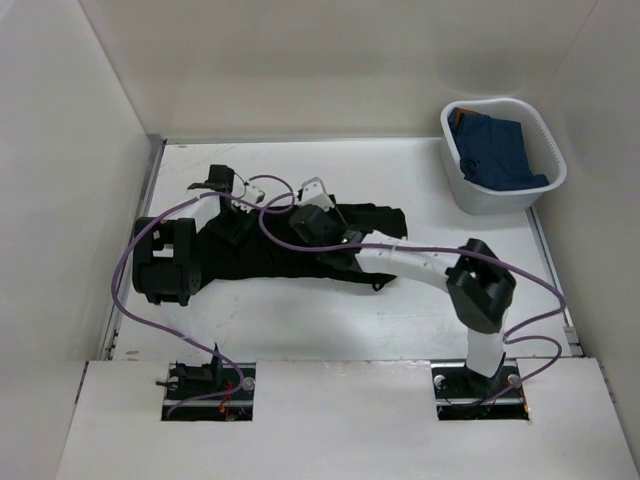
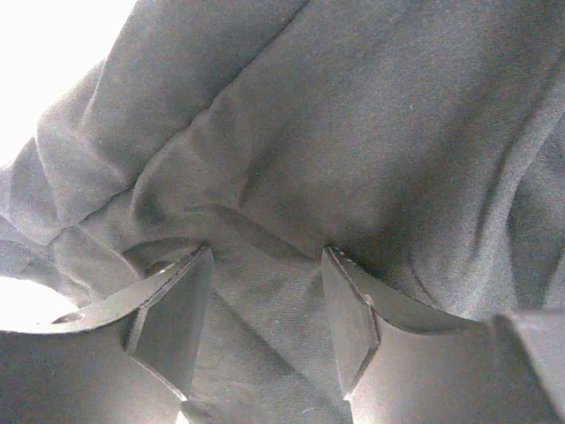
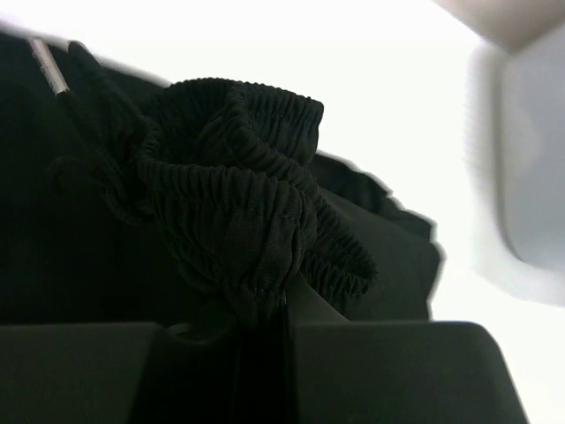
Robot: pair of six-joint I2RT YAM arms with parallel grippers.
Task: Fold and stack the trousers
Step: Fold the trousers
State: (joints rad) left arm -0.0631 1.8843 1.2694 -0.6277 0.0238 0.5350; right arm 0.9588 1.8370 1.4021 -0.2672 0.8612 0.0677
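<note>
Now: two robot arms bent over black trousers on a white table

From above, the trousers (image 1: 255, 265) lie spread in a rumpled, matte black heap across the middle of the table (image 1: 400, 320), under both arms. The cloth is soft and creased, its outline partly covered by the arms and their looping purple cables (image 1: 125, 290).

Seen from its wrist, the left gripper (image 2: 267, 265) has its jaws apart, with grey-looking knit fabric running in folds between and behind the wedge-shaped fingers (image 2: 172, 318). Whether the tips press into the cloth is hard to judge.

The right gripper (image 3: 265, 344) is clamped tight on the trousers' gathered waistband (image 3: 238, 177), a ribbed elastic band that bunches upward in thick ruffles. A drawstring with a pale metal tip (image 3: 44, 66) trails at the upper left. The background there is washed out white.

At the table's far right corner stands a white plastic basket (image 1: 545, 140) holding a folded blue garment (image 1: 495, 150), well apart from the trousers.
</note>
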